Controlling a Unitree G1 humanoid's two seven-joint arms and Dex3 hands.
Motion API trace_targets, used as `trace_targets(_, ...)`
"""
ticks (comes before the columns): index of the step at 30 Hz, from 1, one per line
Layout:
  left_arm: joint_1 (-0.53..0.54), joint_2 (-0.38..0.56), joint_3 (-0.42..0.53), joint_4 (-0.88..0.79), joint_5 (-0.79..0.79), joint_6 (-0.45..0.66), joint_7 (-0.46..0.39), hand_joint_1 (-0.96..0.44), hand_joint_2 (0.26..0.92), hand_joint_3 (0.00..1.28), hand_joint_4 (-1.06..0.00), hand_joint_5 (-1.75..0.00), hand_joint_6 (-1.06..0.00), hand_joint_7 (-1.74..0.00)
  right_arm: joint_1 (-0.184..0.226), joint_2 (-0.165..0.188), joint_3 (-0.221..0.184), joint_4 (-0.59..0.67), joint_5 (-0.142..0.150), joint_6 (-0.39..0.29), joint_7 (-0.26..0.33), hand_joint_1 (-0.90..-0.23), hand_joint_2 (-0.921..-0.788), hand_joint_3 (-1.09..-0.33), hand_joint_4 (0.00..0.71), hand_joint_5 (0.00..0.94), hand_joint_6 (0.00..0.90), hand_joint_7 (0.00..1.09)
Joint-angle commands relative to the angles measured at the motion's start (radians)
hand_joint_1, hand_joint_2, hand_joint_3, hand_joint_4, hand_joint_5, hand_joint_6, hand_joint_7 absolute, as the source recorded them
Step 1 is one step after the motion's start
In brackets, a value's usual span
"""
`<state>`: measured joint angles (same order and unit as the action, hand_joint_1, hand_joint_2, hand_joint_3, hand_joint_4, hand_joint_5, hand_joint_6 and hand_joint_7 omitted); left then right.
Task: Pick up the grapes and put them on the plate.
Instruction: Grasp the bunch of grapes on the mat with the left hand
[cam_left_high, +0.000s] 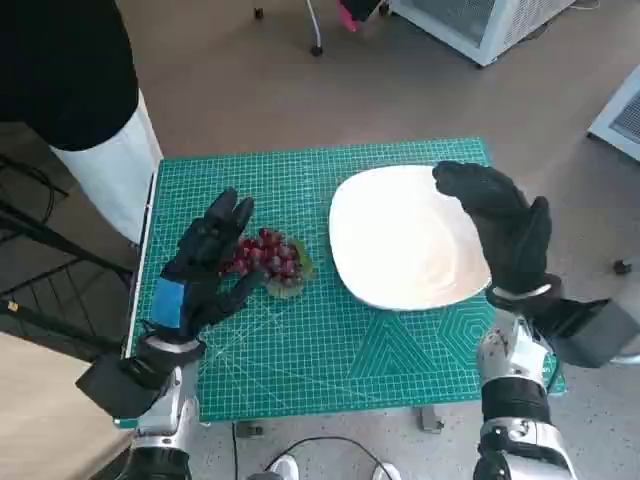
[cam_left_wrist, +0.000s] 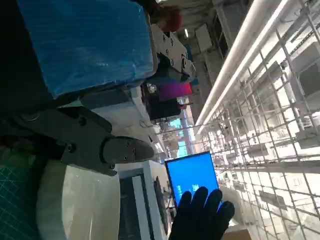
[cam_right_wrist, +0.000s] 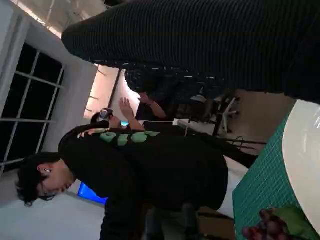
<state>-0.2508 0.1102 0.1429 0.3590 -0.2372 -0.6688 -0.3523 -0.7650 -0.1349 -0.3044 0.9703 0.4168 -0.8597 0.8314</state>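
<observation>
Beside grapes (cam_left_high: 268, 255) — left hand (cam_left_high: 205, 262) spread | right hand (cam_left_high: 503, 226) raised — over plate (cam_left_high: 400, 240)

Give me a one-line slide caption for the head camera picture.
Left hand reaches over the red grapes on the green mat; gloved right hand hovers above the white plate.

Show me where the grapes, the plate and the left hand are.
grapes (cam_left_high: 268, 254): head view, middle of the red bunch.
plate (cam_left_high: 400, 240): head view, bare white centre.
left hand (cam_left_high: 205, 262): head view, black back of the hand beside the bunch.
</observation>
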Motion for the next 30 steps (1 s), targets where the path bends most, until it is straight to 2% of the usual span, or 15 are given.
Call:
trace_targets(1, 0.013, 0.005, 0.000, -0.023, 0.007, 0.001, 0.006, -0.15, 0.921, 0.23, -0.36, 0.00, -0.42, -0.02, 0.008, -0.002, 0.000, 0.011, 0.002, 0.008, 0.013, -0.604, -0.921, -0.591, 0.314, 0.000, 0.364, 0.00)
trace_targets(30, 0.016, -0.002, -0.001, -0.027, 0.004, 0.001, 0.011, -0.14, 0.921, 0.23, -0.36, 0.00, -0.42, -0.02, -0.006, -0.008, -0.002, 0.021, 0.002, 0.006, 0.017, -0.602, -0.921, -0.591, 0.314, 0.000, 0.367, 0.00)
